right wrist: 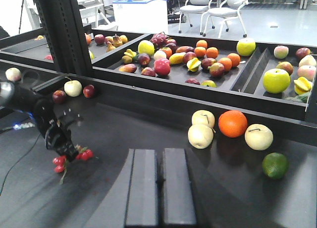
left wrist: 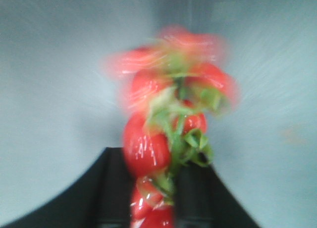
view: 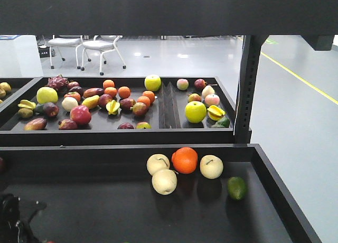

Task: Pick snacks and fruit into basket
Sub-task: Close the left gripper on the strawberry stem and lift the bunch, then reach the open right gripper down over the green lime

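Note:
My left gripper (left wrist: 155, 214) is shut on a bunch of small red tomatoes (left wrist: 147, 149) with green stems, blurred in its wrist view. In the right wrist view the left gripper (right wrist: 61, 145) holds the bunch (right wrist: 84, 154) just above the black lower tray (right wrist: 114, 129), at its left. My right gripper (right wrist: 159, 156) is shut and empty over the tray's middle. An orange (view: 185, 160), three pale apples (view: 164, 181) and a green lime (view: 237, 188) lie on the lower tray to the right. No basket is in view.
The upper tray (view: 166, 134) holds several mixed fruits and a ribbed divider (view: 169, 105). A black post (view: 245, 90) stands at the right, another post (right wrist: 64, 29) at the left. Small apples (right wrist: 73, 88) lie behind the left arm. Chairs (view: 100, 47) stand beyond.

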